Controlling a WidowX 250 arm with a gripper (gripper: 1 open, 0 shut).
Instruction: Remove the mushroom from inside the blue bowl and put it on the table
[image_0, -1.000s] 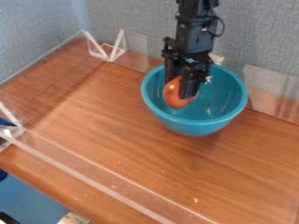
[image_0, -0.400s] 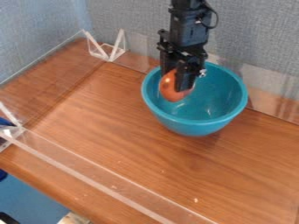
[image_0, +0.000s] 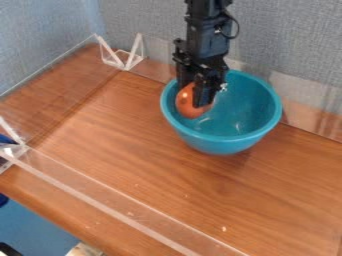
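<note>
The turquoise-blue bowl (image_0: 230, 128) stands on the reddish-brown wooden table (image_0: 147, 170) at the back right. My black gripper (image_0: 201, 90) reaches down from above into the bowl's left side. Its fingers are shut on the mushroom (image_0: 191, 101), whose orange-brown cap shows between and just left of them. The mushroom hangs below the rim inside the bowl, by its left wall. Its stem is hidden by the fingers.
Clear plastic strips edge the table, with a small clear stand (image_0: 122, 52) at the back left corner. A grey fabric wall rises behind. Bare wood lies left of and in front of the bowl.
The gripper has risen and shifted left with the mushroom, only slightly, inside the bowl towards its left wall. The bowl has stayed in place.
</note>
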